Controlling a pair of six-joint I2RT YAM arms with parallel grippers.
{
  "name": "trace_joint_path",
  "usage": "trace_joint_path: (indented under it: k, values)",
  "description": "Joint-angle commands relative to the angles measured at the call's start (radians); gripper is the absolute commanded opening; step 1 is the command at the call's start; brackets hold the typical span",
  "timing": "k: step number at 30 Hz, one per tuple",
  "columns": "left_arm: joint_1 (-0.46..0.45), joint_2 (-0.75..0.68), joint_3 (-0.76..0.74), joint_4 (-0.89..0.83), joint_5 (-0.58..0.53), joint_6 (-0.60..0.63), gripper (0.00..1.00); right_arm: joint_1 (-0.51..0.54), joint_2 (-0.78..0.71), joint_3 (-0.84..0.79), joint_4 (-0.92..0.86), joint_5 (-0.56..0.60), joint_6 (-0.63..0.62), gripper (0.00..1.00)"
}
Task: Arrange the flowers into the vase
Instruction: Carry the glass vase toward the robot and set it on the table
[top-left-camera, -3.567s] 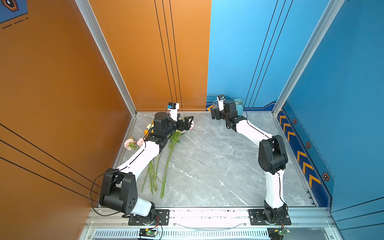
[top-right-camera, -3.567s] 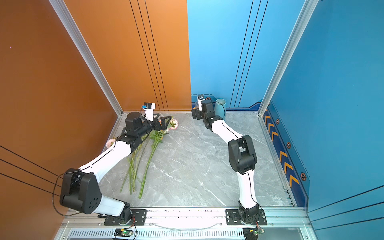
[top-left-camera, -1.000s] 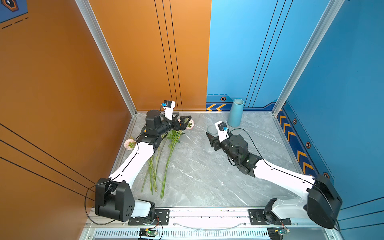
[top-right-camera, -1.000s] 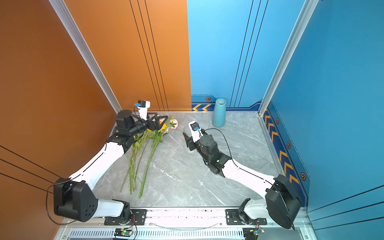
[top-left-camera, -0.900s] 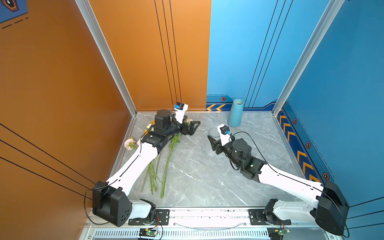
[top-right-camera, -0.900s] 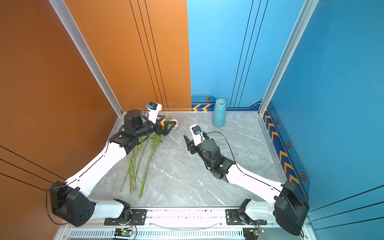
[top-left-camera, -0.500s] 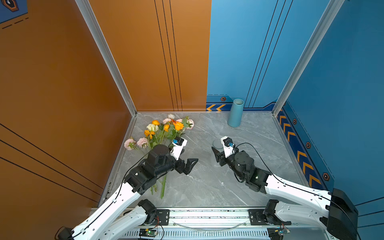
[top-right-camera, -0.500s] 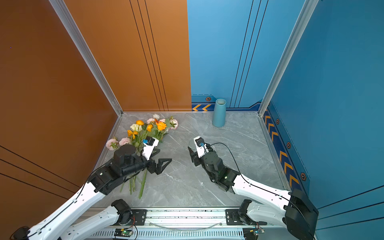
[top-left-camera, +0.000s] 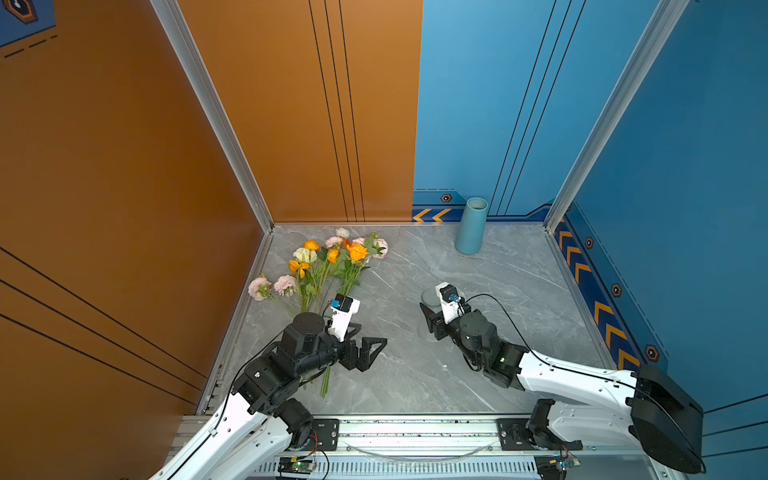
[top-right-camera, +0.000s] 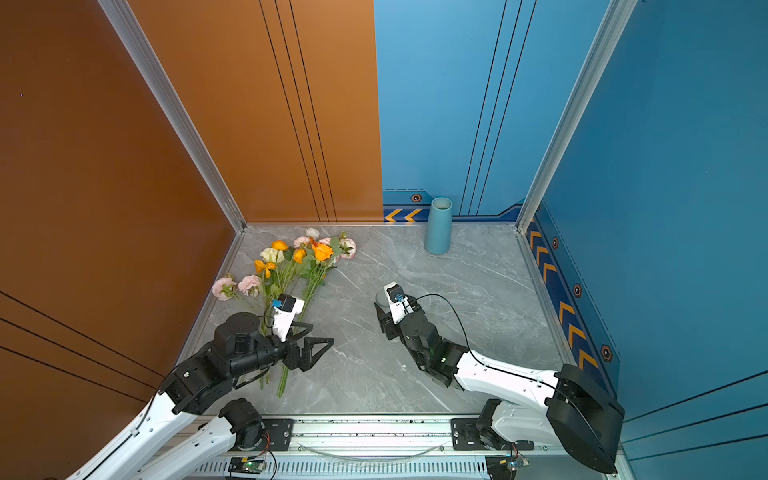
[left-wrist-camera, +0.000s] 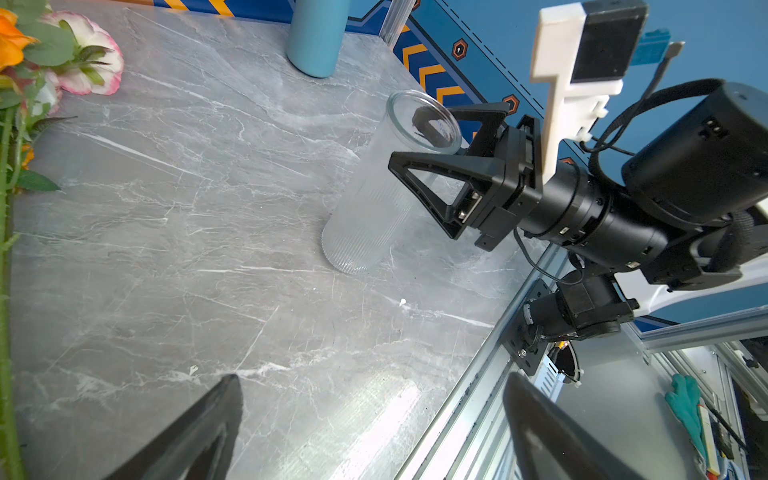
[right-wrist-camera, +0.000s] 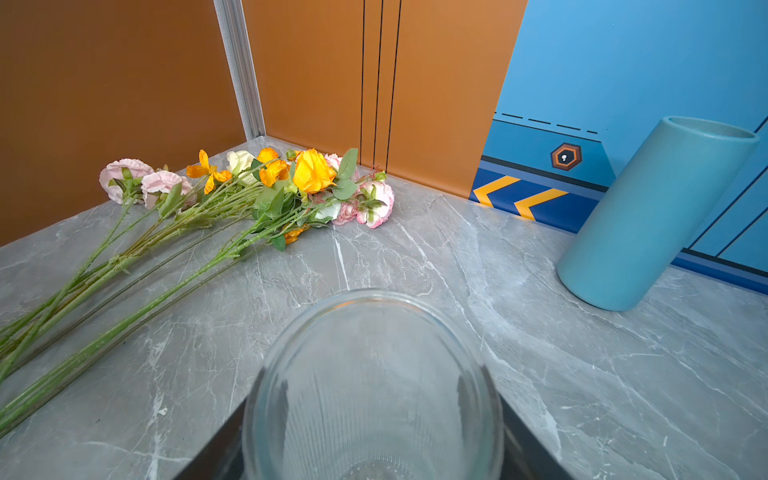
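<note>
Long green-stemmed artificial flowers (top-left-camera: 356, 252) with pink, orange and cream blooms lie bunched at the far left of the grey marbled bench (top-left-camera: 415, 365); the left hand (top-left-camera: 370, 336) hovers spread wide just right of their stems. The right hand (top-left-camera: 434, 309) pinches a clear ribbed glass vase (left-wrist-camera: 374, 208) standing mid-bench.

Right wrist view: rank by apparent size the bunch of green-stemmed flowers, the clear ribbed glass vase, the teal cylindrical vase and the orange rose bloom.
1. bunch of green-stemmed flowers: widest spread.
2. clear ribbed glass vase: at the lens, cropped, so unsure against the next.
3. teal cylindrical vase.
4. orange rose bloom.
</note>
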Motion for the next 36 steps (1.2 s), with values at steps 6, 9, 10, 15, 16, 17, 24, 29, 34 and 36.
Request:
trace_joint_path:
  k: [6,9,10,15,16,17,24,29,34,36]
  values:
    - [-0.005,0.026,0.018,-0.021,-0.002,-0.025,0.98,-0.006,0.064,-0.019,0.277,0.023,0.022,0.44]
    - [-0.005,0.032,0.021,-0.023,-0.013,-0.038,0.98,-0.005,0.079,-0.02,0.279,0.026,0.04,0.46]
    - [-0.004,0.035,0.021,-0.023,-0.017,-0.042,0.98,-0.005,0.08,-0.02,0.275,0.03,0.046,0.47]
    - [-0.005,0.062,0.04,-0.04,-0.037,-0.04,0.98,-0.012,0.075,-0.027,0.251,0.025,0.06,0.62]
    - [-0.005,0.067,0.044,-0.043,-0.038,-0.039,0.98,-0.012,0.069,-0.027,0.241,0.026,0.064,0.68]
    - [-0.005,0.073,0.05,-0.046,-0.041,-0.037,0.98,-0.012,0.065,-0.028,0.23,0.029,0.066,0.72]
    - [-0.003,0.105,0.093,-0.066,-0.065,-0.023,0.98,-0.02,0.003,-0.033,0.127,0.034,0.07,0.99]
    - [0.0,0.134,0.138,-0.108,-0.107,-0.01,0.98,-0.038,-0.105,-0.052,-0.027,0.001,0.092,1.0]
    - [0.006,0.175,0.194,-0.188,-0.259,-0.03,0.99,-0.042,-0.297,-0.048,-0.333,-0.053,0.096,1.0]
    - [0.018,0.187,0.197,-0.225,-0.347,-0.078,0.99,-0.041,-0.395,-0.039,-0.467,-0.053,0.087,1.0]
